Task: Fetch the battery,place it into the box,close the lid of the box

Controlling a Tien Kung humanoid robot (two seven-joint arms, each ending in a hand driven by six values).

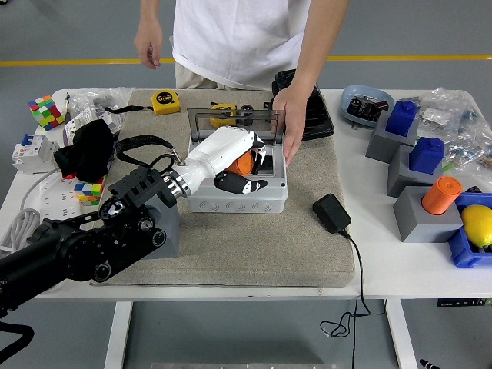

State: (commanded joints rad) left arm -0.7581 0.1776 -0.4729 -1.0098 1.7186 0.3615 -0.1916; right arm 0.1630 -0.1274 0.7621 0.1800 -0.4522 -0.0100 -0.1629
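Note:
My left hand point(240, 163) is shut on an orange cylindrical battery point(241, 164) and holds it over the open grey box point(238, 196), above its dark inside. The box's clear lid point(234, 123) stands upright at the back. A person at the far side holds the lid's right edge and the box's right rim with one hand point(288, 123). My right hand is out of view.
A grey block holder point(163, 231) stands left of the box, partly behind my forearm. A black adapter point(331, 213) with its cable lies to the right. Grey holders with blue and orange batteries point(440, 195) stand far right. A yellow tape measure point(164, 101), a Rubik's cube point(46, 111).

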